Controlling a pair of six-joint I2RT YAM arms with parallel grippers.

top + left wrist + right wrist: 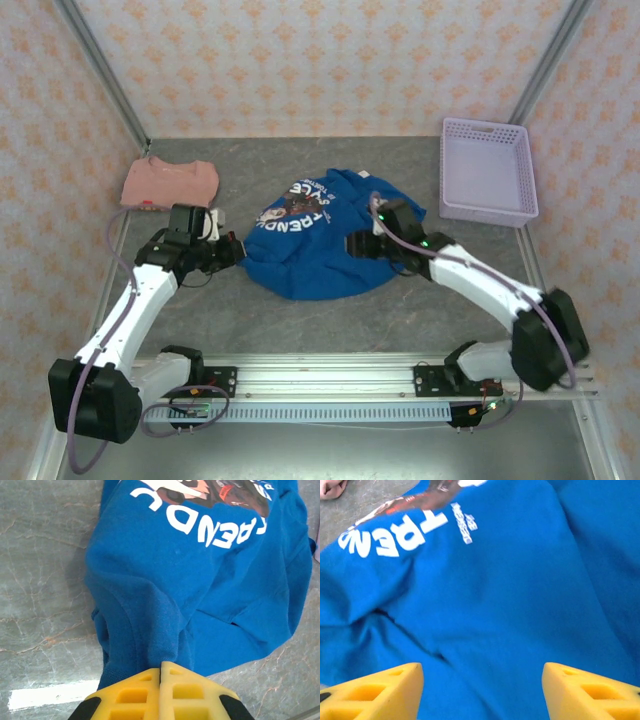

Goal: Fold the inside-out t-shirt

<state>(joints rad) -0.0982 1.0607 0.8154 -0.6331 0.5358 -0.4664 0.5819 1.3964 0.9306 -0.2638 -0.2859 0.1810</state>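
My left gripper (160, 666) has yellow fingers (132, 695), black at the corners. The royal-blue cotton t-shirt (320, 255) carries white lettering and a brown-and-red print. Folded salmon-pink shirt (170, 183); lavender latticed plastic basket (488, 213); grey marbled tabletop (330, 320); cream walls (300, 60) with orange floral sprigs.

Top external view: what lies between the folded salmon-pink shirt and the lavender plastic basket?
The crumpled royal-blue cotton t-shirt with white lettering, set slightly nearer the front; the top external view shows it.

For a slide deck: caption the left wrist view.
Shut yellow fingers pinch a bunched fold of the blue t-shirt.
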